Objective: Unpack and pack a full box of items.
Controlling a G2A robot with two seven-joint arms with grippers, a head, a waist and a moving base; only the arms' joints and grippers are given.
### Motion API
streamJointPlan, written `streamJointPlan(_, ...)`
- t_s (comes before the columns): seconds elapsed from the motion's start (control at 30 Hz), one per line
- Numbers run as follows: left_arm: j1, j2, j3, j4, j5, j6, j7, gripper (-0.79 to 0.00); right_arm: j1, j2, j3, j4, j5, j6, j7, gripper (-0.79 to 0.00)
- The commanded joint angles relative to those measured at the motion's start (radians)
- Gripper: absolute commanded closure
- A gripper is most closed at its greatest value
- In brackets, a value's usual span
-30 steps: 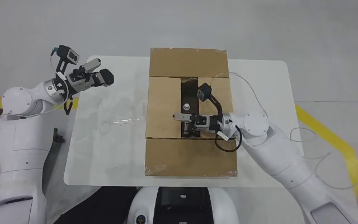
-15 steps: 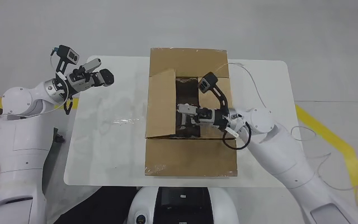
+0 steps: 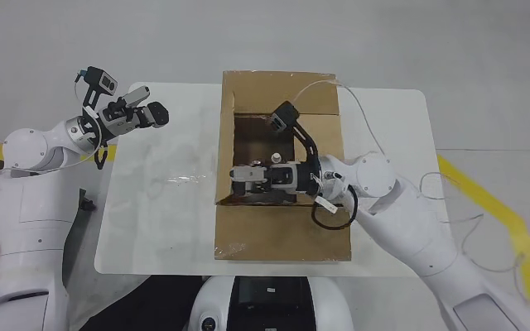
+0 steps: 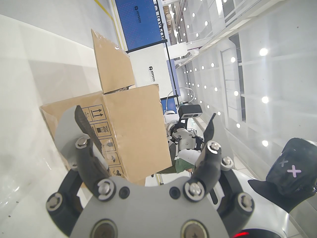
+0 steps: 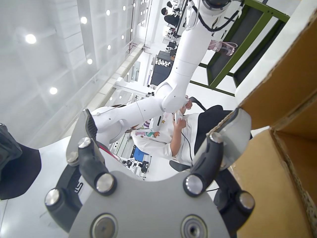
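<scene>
My right gripper (image 5: 161, 125) was spread wide and held nothing. One of its fingers (image 5: 232, 127) lay against the edge of the side flap (image 3: 225, 153), on my left-hand side of the box (image 3: 281, 236). I was pressing on the cardboard there, not pinching it. That flap stood up along the box's edge, and the far flap (image 3: 280, 89) and near flap (image 3: 281, 232) lay folded outward, so a dark opening showed in the middle. The opposite flap (image 3: 319, 136) seemed to lie over part of the opening, though I could not be sure how far down it sat.

Inside, just beyond my wrist, I could make out a small white-topped item (image 3: 276, 158). The rest of the contents were too shadowed to tell apart.

My left gripper (image 3: 159, 113) hung open and empty above the far left corner of the table (image 3: 157, 215), well apart from the box.

By my reckoning the job was barely under way. The box sat in the middle of the table with most of its flaps opened, but I saw nothing lifted out onto the tabletop. The last flap was probably left to push back. After that came taking every item out, putting them all back and closing the flaps.
</scene>
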Motion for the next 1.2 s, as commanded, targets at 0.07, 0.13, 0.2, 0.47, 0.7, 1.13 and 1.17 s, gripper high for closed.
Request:
streamJointPlan(0.07, 0.000, 0.000, 0.000, 0.000, 0.000, 0.000, 0.000, -0.785, 0.019, -0.016, -0.032, -0.002, -0.022, 0.002, -0.012, -0.785)
streamJointPlan(0.13, 0.000, 0.000, 0.000, 0.000, 0.000, 0.000, 0.000, -0.785, 0.028, -0.024, -0.047, -0.001, -0.032, 0.005, -0.019, -0.785)
streamJointPlan(0.2, 0.013, 0.000, -0.002, -0.020, -0.004, 0.002, 0.030, -0.785, 0.037, -0.033, -0.060, -0.002, -0.044, 0.008, -0.026, -0.785)
streamJointPlan(0.47, 0.031, 0.011, -0.053, -0.074, -0.045, -0.002, 0.047, -0.785, 0.069, -0.064, -0.116, -0.004, -0.109, 0.021, -0.040, -0.785)
streamJointPlan(0.7, 0.021, 0.020, -0.081, -0.085, -0.072, 0.010, 0.031, -0.785, 0.093, -0.097, -0.181, 0.006, -0.160, 0.029, -0.049, -0.785)
streamJointPlan(1.13, -0.077, 0.019, -0.016, -0.100, -0.105, 0.024, -0.032, -0.785, 0.123, -0.153, -0.237, 0.066, -0.208, 0.031, -0.070, -0.785)
streamJointPlan(1.17, -0.083, 0.019, -0.012, -0.094, -0.105, 0.024, -0.032, -0.785, 0.122, -0.154, -0.229, 0.066, -0.207, 0.029, -0.073, -0.785)
